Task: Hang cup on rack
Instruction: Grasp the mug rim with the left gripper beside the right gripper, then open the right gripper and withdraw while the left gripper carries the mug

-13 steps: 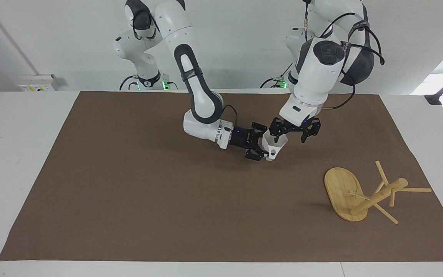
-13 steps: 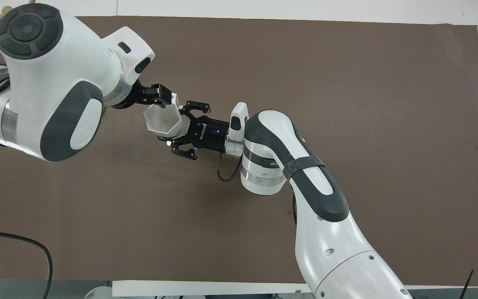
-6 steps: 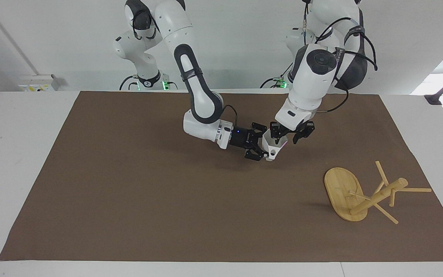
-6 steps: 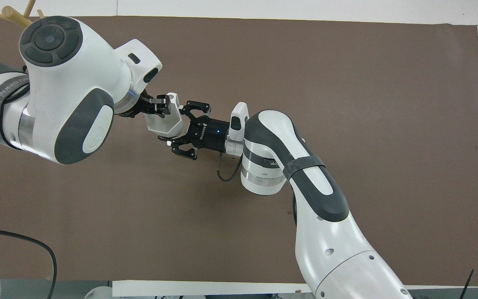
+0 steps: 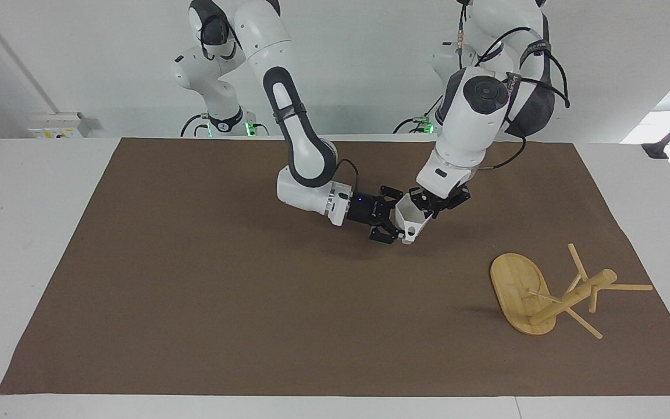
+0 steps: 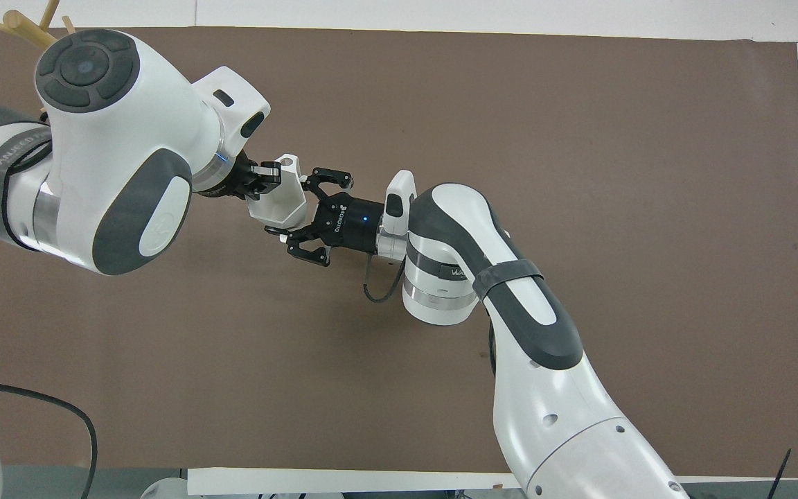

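Your rack [image 5: 535, 294] stands upright on the worktop [image 5: 195, 291], toward the left arm's end. The white faceted cup [image 5: 411, 219] hangs above the mat, pinched by right claw [image 5: 394, 222]; left claw [image 5: 428, 203] has now closed on its rim

Bright, even light from overhead, and both views are sharp with no motion blur. Soft, faint shadows sit on the brown mat [image 5: 195, 291] under the arms, and a darker one lies beside the rack [image 5: 530, 294]. The white surface [image 5: 21, 233] looks nearly washed out at the edges. A strong glare spills in at one upper corner of the facing view.
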Motion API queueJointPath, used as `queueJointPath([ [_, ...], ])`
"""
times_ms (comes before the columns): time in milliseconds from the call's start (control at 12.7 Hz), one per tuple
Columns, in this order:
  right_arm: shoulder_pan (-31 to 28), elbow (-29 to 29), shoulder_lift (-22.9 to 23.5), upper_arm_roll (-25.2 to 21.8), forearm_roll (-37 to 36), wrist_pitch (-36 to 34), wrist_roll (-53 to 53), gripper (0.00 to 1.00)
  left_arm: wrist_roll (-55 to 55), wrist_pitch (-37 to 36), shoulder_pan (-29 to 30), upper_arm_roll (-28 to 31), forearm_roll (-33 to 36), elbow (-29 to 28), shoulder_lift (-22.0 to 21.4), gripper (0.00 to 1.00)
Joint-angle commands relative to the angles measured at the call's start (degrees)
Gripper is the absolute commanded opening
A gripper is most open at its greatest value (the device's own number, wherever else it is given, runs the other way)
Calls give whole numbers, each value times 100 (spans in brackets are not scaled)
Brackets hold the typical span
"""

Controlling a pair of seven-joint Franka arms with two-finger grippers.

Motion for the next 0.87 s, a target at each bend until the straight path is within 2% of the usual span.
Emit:
queueJointPath([
  [0, -40, -38, -93, 47, 112, 144, 94, 100, -216, 110, -63, 60, -46, -68, -47, 0],
  [236, -197, -126, -110, 38, 94, 48, 42, 100, -277, 154, -19, 69, -46, -51, -30, 0],
  [472, -549, -529, -259, 29, -11, -539, -71, 100, -470, 478, 34, 87, -46, -51, -12, 0],
  [629, -1022, -880, -382, 29, -526, -1127, -212, 100, -795, 935, 166, 87, -38, -181, -12, 0],
  [787, -1759, -1005, -462, 29, -1561, -1716, -213, 100, -928, 1645, 271, 104, -38, -584, -187, 0],
])
